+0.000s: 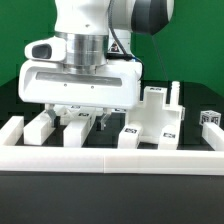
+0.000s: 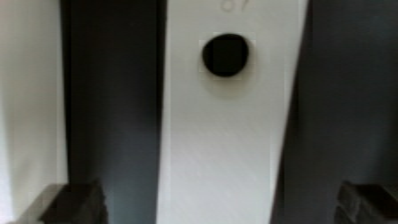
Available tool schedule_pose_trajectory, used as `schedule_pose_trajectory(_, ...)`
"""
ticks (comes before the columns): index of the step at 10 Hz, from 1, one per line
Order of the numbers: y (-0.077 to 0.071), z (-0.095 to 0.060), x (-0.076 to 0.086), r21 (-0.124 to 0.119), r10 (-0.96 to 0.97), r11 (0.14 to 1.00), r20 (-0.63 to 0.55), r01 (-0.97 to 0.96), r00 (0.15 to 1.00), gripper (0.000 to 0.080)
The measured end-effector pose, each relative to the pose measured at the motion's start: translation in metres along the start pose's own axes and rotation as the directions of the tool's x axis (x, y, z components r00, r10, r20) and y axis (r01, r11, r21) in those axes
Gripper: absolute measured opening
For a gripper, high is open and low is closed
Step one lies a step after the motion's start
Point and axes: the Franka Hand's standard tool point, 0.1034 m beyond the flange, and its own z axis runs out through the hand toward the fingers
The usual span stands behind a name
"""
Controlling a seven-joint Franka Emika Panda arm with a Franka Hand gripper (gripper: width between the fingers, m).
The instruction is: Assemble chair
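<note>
Wrist view looks straight down on one piece of the chair, a long white bar (image 2: 226, 130) with a dark oval hole (image 2: 226, 55) toward one end. The bar runs between the two dark fingers (image 2: 71, 205) of the gripper (image 2: 217, 205) with a black gap on either side, so the jaws stand wide and hold nothing. A neighbouring white piece (image 2: 25, 100) lies parallel, just beside the bar. In the exterior view the gripper hangs low over loose parts toward the exterior view's left, with an outer bar (image 1: 40, 127) close by. A tagged block (image 1: 130, 135) lies to the exterior view's right, next to the larger posted piece (image 1: 160, 112), and a small piece (image 1: 211, 120) sits well apart at the right edge. All of them rest on the black table (image 1: 192, 130) behind the border rail (image 1: 110, 160). The main risk, as I judge it, is crowding: the parts lie so near one another that a descending finger could land on the neighbouring white piece or shove it aside. A grasp closing off-centre could also swing the smooth bar askew, or let it slip and tilt once lifted.
</note>
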Motion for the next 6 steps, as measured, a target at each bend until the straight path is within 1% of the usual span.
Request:
schedule_pose_trajectory(3,0.0016,0.0094,-0.0022,-0.011,-0.002,1.0,0.0,0.002,1.0,0.0648)
schedule_pose_trajectory(6,0.0015,0.0095,-0.0023,-0.011,-0.002,1.0,0.001,0.002,1.0,0.0648)
